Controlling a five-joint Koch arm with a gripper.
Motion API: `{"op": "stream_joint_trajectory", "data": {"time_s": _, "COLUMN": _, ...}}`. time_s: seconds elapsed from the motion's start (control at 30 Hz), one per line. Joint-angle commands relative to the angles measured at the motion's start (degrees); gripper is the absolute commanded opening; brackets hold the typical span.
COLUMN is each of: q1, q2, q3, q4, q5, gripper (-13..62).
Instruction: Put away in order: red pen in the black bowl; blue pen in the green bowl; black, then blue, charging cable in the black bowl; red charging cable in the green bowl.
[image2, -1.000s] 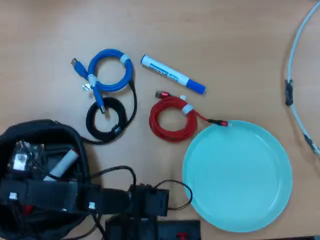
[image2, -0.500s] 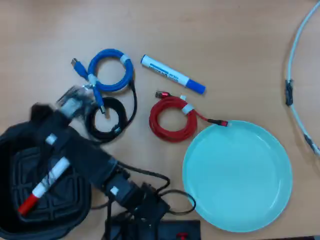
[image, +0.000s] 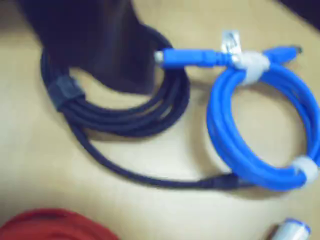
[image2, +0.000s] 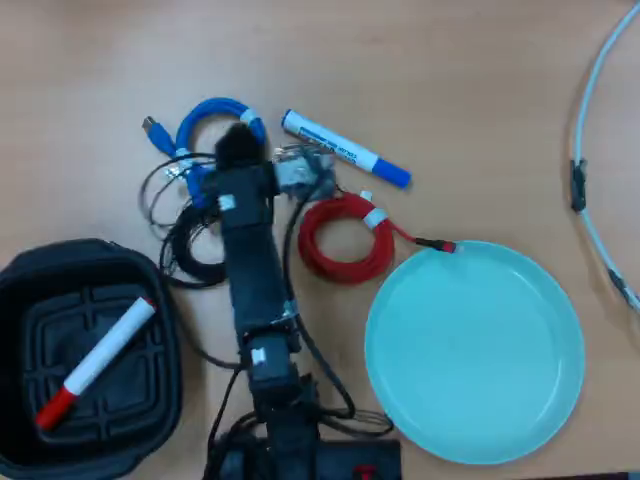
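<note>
The red pen (image2: 97, 362) lies slantwise in the black bowl (image2: 25, 290) at the lower left of the overhead view. My gripper (image2: 239, 150) hangs over the blue charging cable (image2: 213, 108) (image: 260, 130) and the black charging cable (image2: 188, 255) (image: 120, 112), covering part of each. The wrist view shows only one dark, blurred jaw at the top, over the black coil, so I cannot tell whether it is open. The blue pen (image2: 345, 150) lies just right of the gripper. The red charging cable (image2: 345, 240) (image: 50, 225) sits beside the empty green bowl (image2: 475, 350).
My arm (image2: 255, 280) runs up from its base (image2: 300, 455) at the bottom edge, with loose black wires (image2: 160, 195) around it. A pale cable (image2: 585, 150) curves along the right edge of the table.
The arm has swung from over the black bowl up and right, to above the blue and black coils. The red pen has been let go and stays in the black bowl.
</note>
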Motion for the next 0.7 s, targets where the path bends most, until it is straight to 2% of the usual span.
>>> {"op": "stream_joint_trajectory", "data": {"time_s": 0.0, "q1": 4.22, "q2": -1.41, "q3": -3.52, "q4": 1.32, "q5": -1.14, "gripper": 53.2}}
{"op": "stream_joint_trajectory", "data": {"time_s": 0.27, "q1": 13.54, "q2": -14.68, "q3": -5.36, "q4": -4.48, "q5": -0.35, "gripper": 53.3}}
{"op": "stream_joint_trajectory", "data": {"time_s": 0.67, "q1": 13.8, "q2": -26.37, "q3": -21.45, "q4": -7.03, "q5": -0.7, "gripper": 52.8}}
